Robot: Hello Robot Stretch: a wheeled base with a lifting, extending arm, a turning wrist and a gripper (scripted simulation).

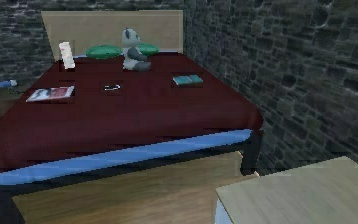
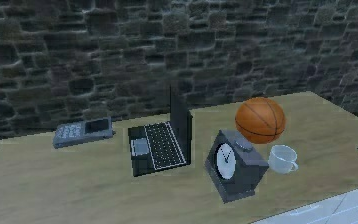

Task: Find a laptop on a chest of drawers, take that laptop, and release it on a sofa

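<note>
We have the laptop [image 2: 159, 145] lying on the pale wooden top of the chest of drawers [image 2: 47, 190], a little left of the arm side view's middle. It lies with its lid raised. The lid stands along the keyboard's right-hand edge and is seen almost edge-on, so the hinge line runs away from us toward the stone wall [image 2: 187, 50]. That axis is what the coming reach turns on: we judge a grasp would come in along the hinge, taking the lid or the keyboard's near edge.

To the laptop's right, near it, stands a grey alarm clock [image 2: 232, 165]. Behind the clock sit a basketball [image 2: 260, 119] and a white cup [image 2: 283, 158]. To the left, apart from the laptop, lies a small grey device [image 2: 82, 131]. We judge the clock to be the thing most likely to be knocked.

We cannot tell the gripper's state, nor which way the laptop lies from it.

Ahead is a bed [image 1: 137, 115] with a dark red cover, and the chest's corner shows at the forward view's lower right
</note>
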